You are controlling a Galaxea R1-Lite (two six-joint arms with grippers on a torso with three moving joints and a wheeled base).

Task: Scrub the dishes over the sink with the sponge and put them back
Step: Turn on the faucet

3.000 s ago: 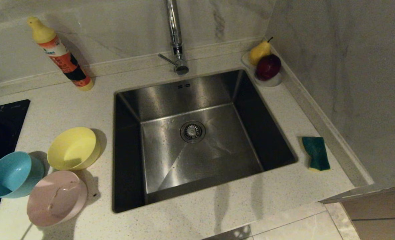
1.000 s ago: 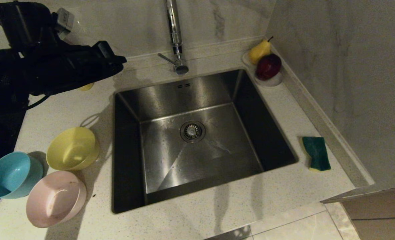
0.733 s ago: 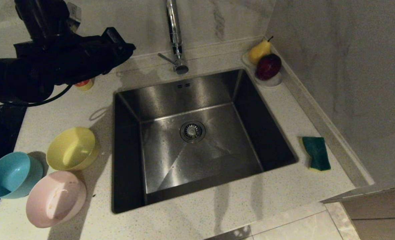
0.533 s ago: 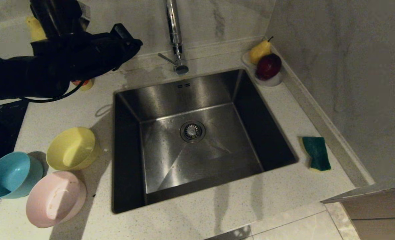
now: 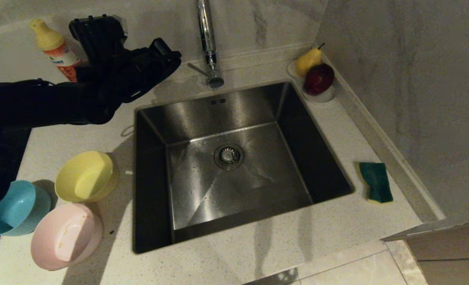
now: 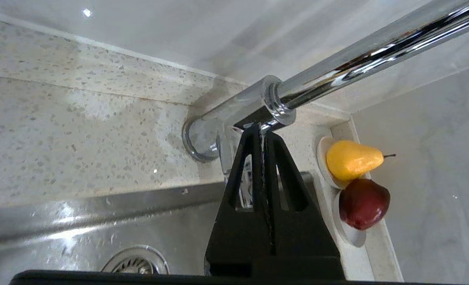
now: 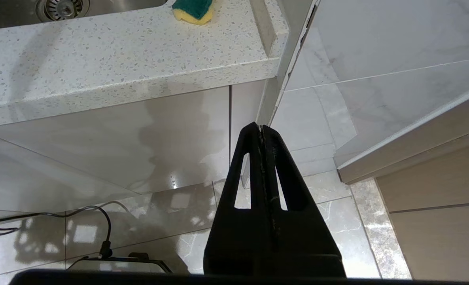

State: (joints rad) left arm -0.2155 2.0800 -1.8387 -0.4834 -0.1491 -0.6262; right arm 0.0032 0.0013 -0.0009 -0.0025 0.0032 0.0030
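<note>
Three bowls stand on the counter left of the sink (image 5: 151, 158): a yellow one (image 5: 86, 176), a light blue one (image 5: 15, 208) and a pale pink one with brownish smears (image 5: 66, 235). The sponge (image 5: 375, 182), green face up, lies on the counter right of the sink and also shows in the right wrist view (image 7: 193, 8). My left gripper (image 5: 173, 53) is shut and empty, held above the counter at the sink's back left corner, its tips close to the tap's base (image 6: 203, 136). My right gripper (image 7: 261, 127) is shut, held just past the counter's front edge, a little above counter height.
A tall chrome tap (image 5: 207, 39) rises behind the sink. A detergent bottle (image 5: 56, 47) leans at the back left wall. A white dish with a yellow pear (image 5: 309, 60) and a dark red fruit (image 5: 318, 78) sits in the back right corner. A black hob (image 5: 1, 150) borders the bowls.
My left arm has swung in from the left and moved right toward the tap, uncovering the detergent bottle's top. The bowls, the sponge and the right arm have stayed put.
</note>
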